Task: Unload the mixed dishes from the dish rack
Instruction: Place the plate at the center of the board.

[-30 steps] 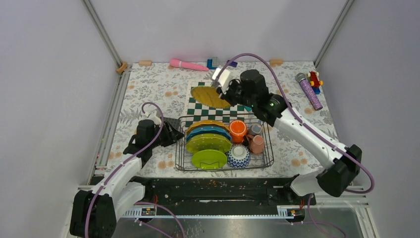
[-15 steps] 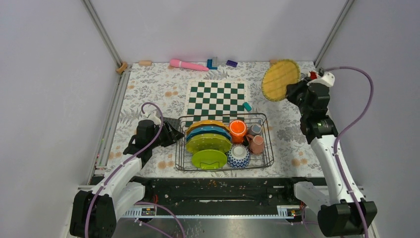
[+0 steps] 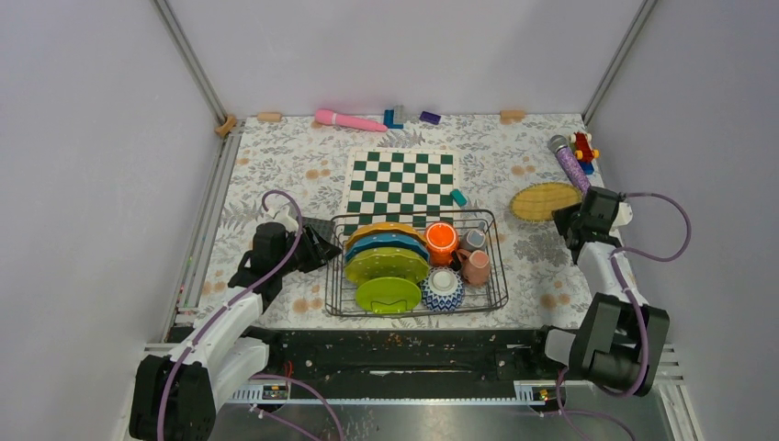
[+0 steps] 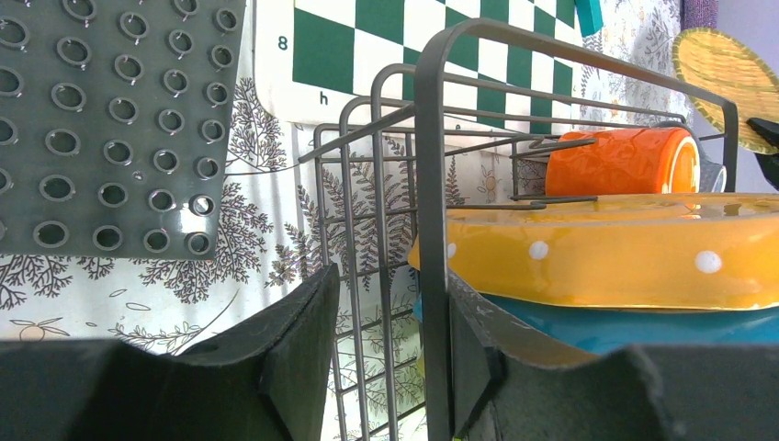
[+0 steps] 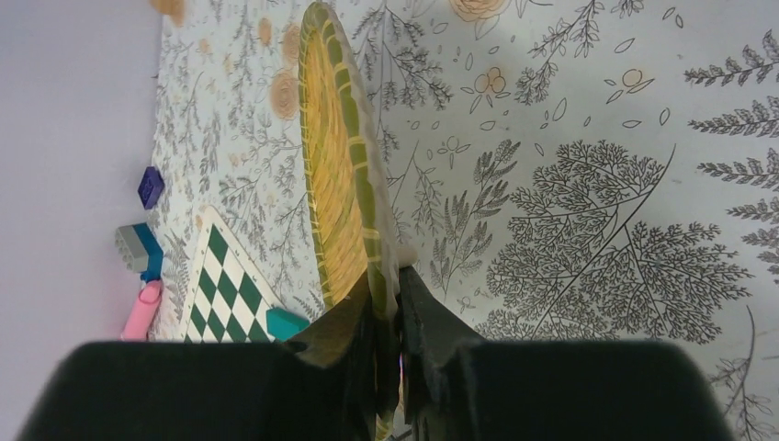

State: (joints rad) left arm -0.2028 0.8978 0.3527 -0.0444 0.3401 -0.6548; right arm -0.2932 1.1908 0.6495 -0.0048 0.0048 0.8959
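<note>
The dish rack holds yellow-orange, teal and lime green plates, an orange cup, a small grey cup, a pink mug and a patterned bowl. My left gripper is open, its jaws straddling the rack's left wall wires; the right finger touches the thick rim wire. My right gripper is shut on the rim of a yellow striped plate, low over the table at the right. The wrist view shows the plate edge-on.
The green-and-white chessboard lies behind the rack, with a teal block at its corner. A dark grey mat lies left of the rack. A glitter microphone and a red toy are near the held plate. A pink toy lies at the back.
My right arm swung the yellow striped plate from above the chessboard to the far right, then lowered it, still tilted, nearer the table. The left arm has not moved.
</note>
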